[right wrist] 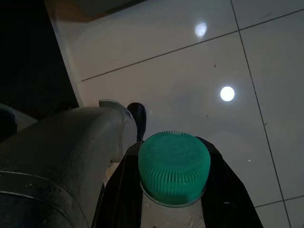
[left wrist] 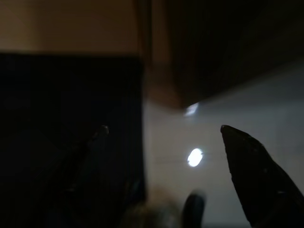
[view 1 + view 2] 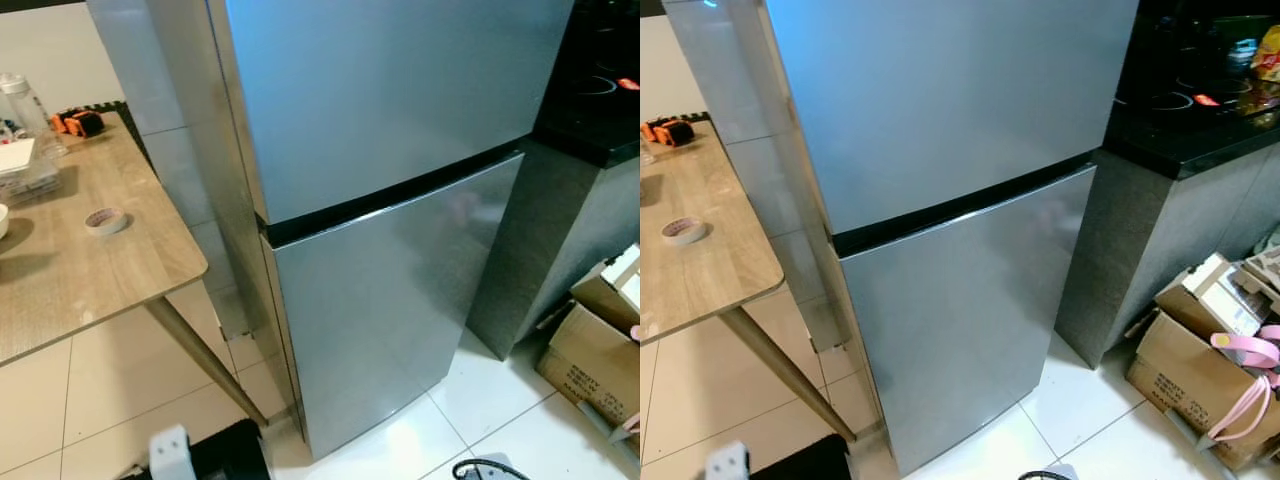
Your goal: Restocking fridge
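Right wrist view: right gripper (image 1: 174, 209) clamped around the neck of a bottle (image 1: 174, 216) with a ribbed green cap (image 1: 174, 172), held above the white tiled floor (image 1: 190, 71). Left wrist view, dim: left gripper (image 2: 164, 130) fingers spread wide, holding nothing. Head views: silver two-door fridge (image 3: 390, 180) dead centre, both doors closed. Wooden table (image 3: 90, 270) at 9 o'clock carrying a tape roll (image 3: 105, 220). Black counter (image 3: 1200, 120) at 2 o'clock; cardboard boxes (image 3: 1200, 370) at 4 o'clock
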You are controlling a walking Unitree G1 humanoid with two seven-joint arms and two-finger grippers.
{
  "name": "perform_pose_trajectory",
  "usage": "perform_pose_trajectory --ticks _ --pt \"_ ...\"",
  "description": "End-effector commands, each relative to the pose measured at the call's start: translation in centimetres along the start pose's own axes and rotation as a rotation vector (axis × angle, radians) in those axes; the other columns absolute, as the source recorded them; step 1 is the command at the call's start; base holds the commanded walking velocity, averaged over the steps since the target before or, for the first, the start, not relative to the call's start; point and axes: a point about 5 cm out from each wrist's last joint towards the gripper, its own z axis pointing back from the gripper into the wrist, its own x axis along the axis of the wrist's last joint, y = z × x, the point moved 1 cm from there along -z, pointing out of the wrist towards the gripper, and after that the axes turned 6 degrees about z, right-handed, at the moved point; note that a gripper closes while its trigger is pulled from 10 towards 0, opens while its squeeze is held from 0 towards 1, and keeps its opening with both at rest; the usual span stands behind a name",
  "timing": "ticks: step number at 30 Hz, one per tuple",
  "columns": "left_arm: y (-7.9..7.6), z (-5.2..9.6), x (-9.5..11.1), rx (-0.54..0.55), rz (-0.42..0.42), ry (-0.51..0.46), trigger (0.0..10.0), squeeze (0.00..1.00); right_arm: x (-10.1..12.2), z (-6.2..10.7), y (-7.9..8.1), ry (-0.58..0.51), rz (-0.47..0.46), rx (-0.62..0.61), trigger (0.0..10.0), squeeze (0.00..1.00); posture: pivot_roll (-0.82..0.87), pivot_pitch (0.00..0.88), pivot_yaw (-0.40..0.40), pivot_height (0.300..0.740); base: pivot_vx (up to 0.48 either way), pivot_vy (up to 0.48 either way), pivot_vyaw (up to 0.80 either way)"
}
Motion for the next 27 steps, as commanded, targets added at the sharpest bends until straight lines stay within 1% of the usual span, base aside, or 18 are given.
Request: perform_pose_trajectory --ticks 1,3,5,6,8,10,11,13,14,15,16,17,19,20,21,24,25,27 --pt "0.2 -0.4 3.1 -0.04 0.034 -0.102 10.0 1.0 -0.3 0.0 0.1 0.013 0.005 0.003 10.0 0.0 -0.1 0.0 0.031 0.74 0.0 0.0 0.0" --pt "-0.5 -0.8 5.5 -0.114 0.072 -0.174 10.0 1.0 -0.4 0.1 0.1 0.016 0.007 0.003 10.0 0.0 -0.1 0.0 0.032 0.74 0.0 0.0 0.0" --pt "-0.5 -0.8 5.5 -0.114 0.072 -0.174 10.0 1.0 -0.4 0.1 0.1 0.016 0.007 0.003 10.0 0.0 -0.1 0.0 0.032 0.74 0.0 0.0 0.0" --pt "-1.0 -0.9 6.6 -0.165 0.08 -0.203 10.0 1.0 -0.4 0.1 0.1 0.017 0.008 0.003 10.0 0.0 -0.1 0.0 0.031 0.74 0.0 0.0 0.0" --pt "-3.2 -1.2 9.7 -0.339 0.056 -0.283 10.0 1.0 -0.4 0.0 0.2 0.017 0.013 0.005 10.0 0.0 -0.1 0.0 0.03 0.74 0.0 0.0 0.0" --pt "-4.9 -1.1 11.9 -0.464 0.018 -0.335 10.0 1.0 -0.4 0.0 0.2 0.018 0.018 0.002 10.0 0.0 -0.1 0.0 0.03 0.74 0.0 0.0 0.0" --pt "-5.4 -1.0 12.5 -0.499 0.005 -0.348 10.0 1.0 -0.4 0.0 0.2 0.018 0.019 0.0 10.0 0.0 -0.1 0.0 0.03 0.74 0.0 0.0 0.0" --pt "-7.0 -0.7 13.9 -0.623 -0.028 -0.381 10.0 1.0 -0.4 0.1 0.0 0.019 0.027 -0.011 10.0 0.0 -0.1 0.0 0.03 0.74 0.0 0.0 0.0" --pt "-7.0 -0.7 13.9 -0.623 -0.028 -0.381 10.0 1.0 -0.4 0.1 0.0 0.019 0.027 -0.011 10.0 0.0 -0.1 0.0 0.03 0.74 0.0 0.0 0.0" --pt "-8.4 -0.2 15.2 -0.752 -0.071 -0.403 10.0 1.0 -0.2 0.1 -0.5 0.019 0.047 -0.034 10.0 0.0 -0.1 0.0 0.031 0.74 0.0 0.0 0.0" --pt "-9.1 0.0 15.6 -0.807 -0.103 -0.406 10.0 1.0 -0.1 0.1 -0.8 0.017 0.056 -0.053 10.0 0.0 -0.1 0.0 0.031 0.74 0.0 0.0 0.0" --pt "-9.7 0.2 16.1 -0.861 -0.138 -0.406 10.0 0.39 0.1 0.2 -1.2 0.014 0.071 -0.077 10.0 0.0 -0.1 0.0 0.03 0.74 0.0 0.0 0.0" --pt "-10.1 0.4 16.3 -0.891 -0.16 -0.405 10.0 0.39 0.2 0.2 -1.5 0.012 0.081 -0.092 10.0 0.0 -0.1 0.0 0.03 0.74 0.0 0.0 0.0" --pt "-10.5 0.6 16.7 -0.925 -0.191 -0.402 10.0 0.0 0.5 0.2 -1.9 0.002 0.085 -0.112 10.0 0.0 -0.1 0.0 0.031 0.74 0.0 0.0 0.0" --pt "-10.5 0.6 16.7 -0.925 -0.191 -0.402 10.0 0.0 0.5 0.2 -1.9 0.002 0.085 -0.112 10.0 0.0 -0.1 0.0 0.031 0.74 0.0 0.0 0.0" --pt "-11.3 0.8 17.4 -0.985 -0.311 -0.354 10.0 0.0 1.9 0.2 -2.8 -0.053 0.043 -0.15 10.0 0.0 -0.1 0.0 0.029 0.74 0.0 0.0 0.0" --pt "-11.3 0.8 17.4 -0.985 -0.311 -0.354 10.0 0.0 1.9 0.2 -2.8 -0.053 0.043 -0.15 10.0 0.0 -0.1 0.0 0.029 0.74 0.0 0.0 0.0" --pt "-11.7 1.1 17.7 -1.044 -0.363 -0.304 10.0 0.0 2.6 0.1 -2.9 -0.07 0.046 -0.151 10.0 0.0 -0.1 0.0 0.029 0.74 0.0 0.0 0.0"
